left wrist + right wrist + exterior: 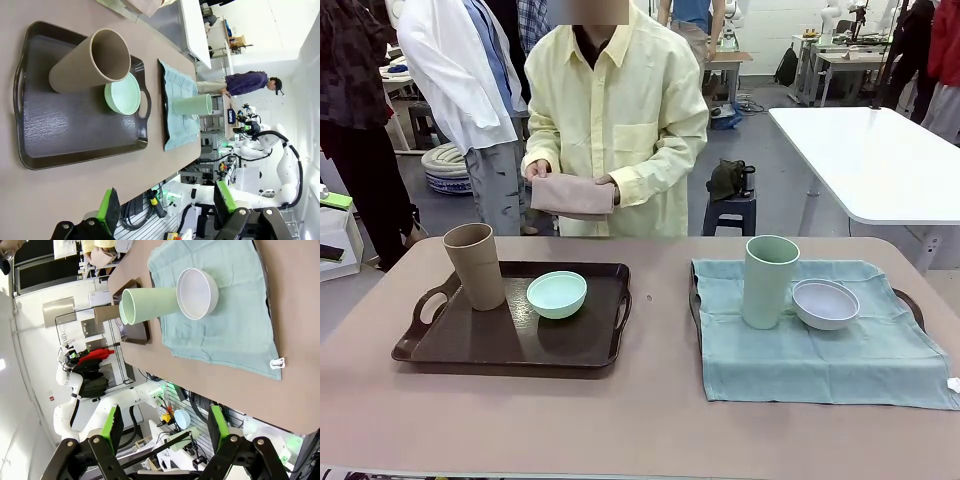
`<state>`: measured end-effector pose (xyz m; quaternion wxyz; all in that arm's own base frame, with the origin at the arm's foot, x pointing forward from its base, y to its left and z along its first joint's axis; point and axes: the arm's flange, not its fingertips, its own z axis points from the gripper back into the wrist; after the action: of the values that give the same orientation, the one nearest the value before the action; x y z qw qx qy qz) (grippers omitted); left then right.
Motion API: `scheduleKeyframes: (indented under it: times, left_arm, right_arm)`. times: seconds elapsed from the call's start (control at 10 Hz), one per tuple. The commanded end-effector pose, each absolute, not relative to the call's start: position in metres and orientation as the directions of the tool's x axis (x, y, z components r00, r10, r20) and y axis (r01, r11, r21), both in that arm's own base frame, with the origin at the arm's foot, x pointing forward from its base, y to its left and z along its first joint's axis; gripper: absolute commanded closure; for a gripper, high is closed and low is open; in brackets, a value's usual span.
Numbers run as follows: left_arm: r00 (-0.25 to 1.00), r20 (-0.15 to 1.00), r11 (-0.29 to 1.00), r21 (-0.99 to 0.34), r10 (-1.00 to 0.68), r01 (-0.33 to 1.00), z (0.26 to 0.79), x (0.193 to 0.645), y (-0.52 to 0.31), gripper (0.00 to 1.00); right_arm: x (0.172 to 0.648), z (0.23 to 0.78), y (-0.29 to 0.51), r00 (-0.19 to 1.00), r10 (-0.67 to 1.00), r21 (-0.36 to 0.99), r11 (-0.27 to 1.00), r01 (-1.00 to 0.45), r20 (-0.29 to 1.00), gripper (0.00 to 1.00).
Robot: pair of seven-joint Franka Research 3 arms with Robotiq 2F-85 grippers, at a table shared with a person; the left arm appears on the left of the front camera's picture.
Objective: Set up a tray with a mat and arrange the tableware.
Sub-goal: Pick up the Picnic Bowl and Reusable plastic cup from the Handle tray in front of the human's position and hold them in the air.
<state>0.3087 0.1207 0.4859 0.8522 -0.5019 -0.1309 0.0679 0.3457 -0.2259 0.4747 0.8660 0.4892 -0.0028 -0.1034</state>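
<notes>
On the left half of the tabletop lies a dark brown tray (510,345) with no mat. The tan cup (475,265) stands upright at its far left corner, and the mint green bowl (557,294) sits just beside it near the far edge; both are empty. On the right half, a teal mat (820,360) covers a second tray (912,303), whose dark handles show at the mat's side edges. The pale green cup (769,281) stands upright near the mat's far edge with the greyish-white bowl (825,303) close beside it, both empty. A small white tag (276,363) at the mat's corner is too small to read. Beyond the far edge, a person (615,120) holds a folded beige cloth (572,194). The left gripper (167,205) and the right gripper (166,429) are spread wide and hold nothing.
</notes>
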Motion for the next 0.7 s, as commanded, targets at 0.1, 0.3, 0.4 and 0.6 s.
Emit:
scheduleKeyframes:
  times: [0.1, 0.3, 0.4, 0.6]
  left_arm:
    - [0.952, 0.157, 0.478, -0.878, 0.263, 0.012, 0.4845, 0.3087, 0.1217, 0.00]
    - [0.952, 0.157, 0.478, -0.878, 0.263, 0.012, 0.4845, 0.3087, 0.1217, 0.00]
    - [0.952, 0.157, 0.478, -0.878, 0.263, 0.012, 0.4845, 0.3087, 0.1217, 0.00]
    - [0.952, 0.157, 0.478, -0.878, 0.263, 0.012, 0.4845, 0.3087, 0.1217, 0.00]
  right_arm:
    - [0.3451, 0.4736, -0.2262, 0.978, -0.179, 0.851, 0.493, 0.180, -0.103, 0.11]
    - [0.3451, 0.4736, -0.2262, 0.978, -0.179, 0.851, 0.493, 0.180, -0.103, 0.11]
    - [0.3451, 0.4736, -0.2262, 0.978, -0.179, 0.851, 0.493, 0.180, -0.103, 0.11]
    - [0.3451, 0.4736, -0.2262, 0.978, -0.179, 0.851, 0.493, 0.180, -0.103, 0.11]
